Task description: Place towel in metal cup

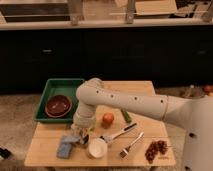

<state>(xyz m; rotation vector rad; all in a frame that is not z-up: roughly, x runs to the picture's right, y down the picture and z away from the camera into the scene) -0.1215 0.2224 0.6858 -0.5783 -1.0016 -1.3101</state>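
Observation:
A blue-grey towel (65, 147) lies crumpled on the wooden table (55, 160) near the front left. My gripper (79, 135) hangs down from the white arm, right above the towel's right edge and touching or nearly touching it. A small dark shiny cup (84, 139), which seems to be the metal cup, stands just right of the gripper and is partly hidden by it. A white cup (97, 148) stands beside it to the right.
A green tray (50, 90) at the back left holds a dark red bowl (58, 105). An orange fruit (108, 119), a green vegetable (125, 116), a spoon (121, 132), a fork (131, 145) and grapes (156, 149) lie to the right. Dark cabinets stand behind.

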